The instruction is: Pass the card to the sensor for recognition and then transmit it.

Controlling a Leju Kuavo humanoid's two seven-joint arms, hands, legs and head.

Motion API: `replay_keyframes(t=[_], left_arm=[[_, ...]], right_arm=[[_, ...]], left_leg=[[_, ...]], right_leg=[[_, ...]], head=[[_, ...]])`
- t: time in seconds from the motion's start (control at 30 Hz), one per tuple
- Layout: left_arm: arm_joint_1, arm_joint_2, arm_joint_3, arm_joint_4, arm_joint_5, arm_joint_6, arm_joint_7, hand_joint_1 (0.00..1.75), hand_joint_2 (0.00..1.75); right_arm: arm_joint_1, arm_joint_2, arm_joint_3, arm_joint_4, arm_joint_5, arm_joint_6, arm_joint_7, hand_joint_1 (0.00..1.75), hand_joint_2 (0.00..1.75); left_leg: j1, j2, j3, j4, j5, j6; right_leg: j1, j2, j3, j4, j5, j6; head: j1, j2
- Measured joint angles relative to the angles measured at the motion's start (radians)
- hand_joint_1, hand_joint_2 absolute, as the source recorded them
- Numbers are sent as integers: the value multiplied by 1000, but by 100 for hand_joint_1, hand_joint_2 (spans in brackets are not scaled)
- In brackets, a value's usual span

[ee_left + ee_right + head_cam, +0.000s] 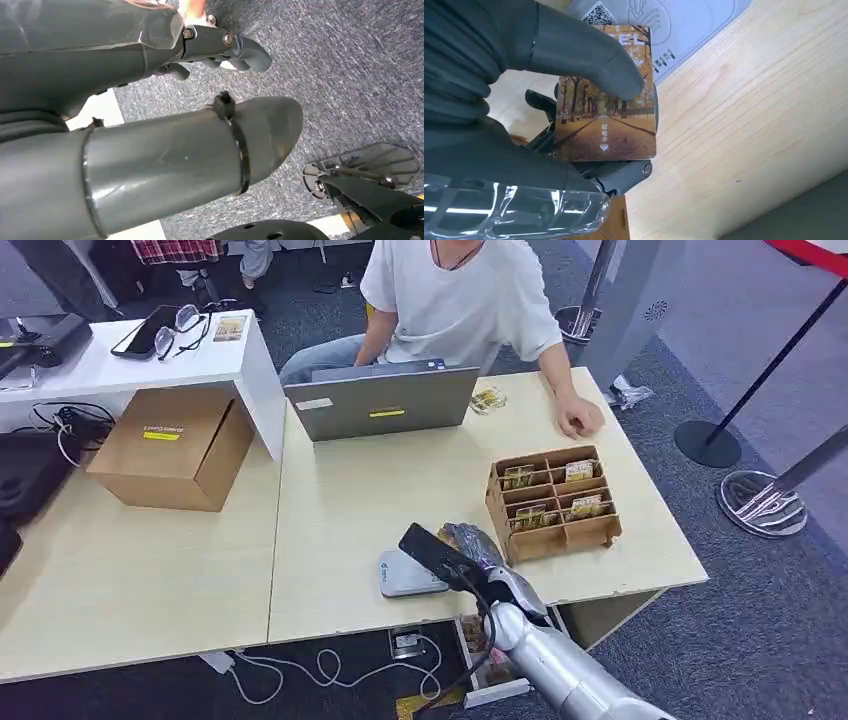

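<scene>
My right hand [470, 545] hovers near the table's front edge, beside the grey card sensor [408, 575]. In the right wrist view the thumb [589, 60] presses a card [606, 125] printed with an autumn tree avenue against the fingers behind it. The card sits just off the sensor pad [684, 25], whose QR code and hand symbol show past its edge. My left hand [220, 47] hangs over the dark carpet with its fingers curled and nothing in them.
A wooden card rack [553, 502] with several cards stands just right of my right hand. A person in a white shirt sits behind a laptop [385, 400], one hand [580, 420] on the table. A cardboard box [172, 447] sits far left.
</scene>
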Motion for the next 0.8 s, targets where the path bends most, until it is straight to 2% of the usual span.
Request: replay_keyframes(t=[0.17, 0.47, 0.8], left_arm=[[-1, 0, 0, 0, -2, -5, 6, 0, 0], [-11, 4, 0, 0, 3, -14, 14, 0, 0], [-15, 4, 0, 0, 0, -6, 29, 0, 0]], right_arm=[[0, 3, 3, -13, 0, 5, -2, 175, 175], [-2, 40, 44, -26, 5, 44, -3, 175, 175], [-19, 90, 74, 42, -3, 57, -11, 175, 175]], left_leg=[[0, 0, 0, 0, 0, 0], [0, 0, 0, 0, 0, 0], [0, 0, 0, 0, 1, -1]], right_leg=[[0, 0, 0, 0, 0, 0], [0, 0, 0, 0, 0, 0], [0, 0, 0, 0, 0, 0]], head=[[0, 0], [0, 0], [0, 0]])
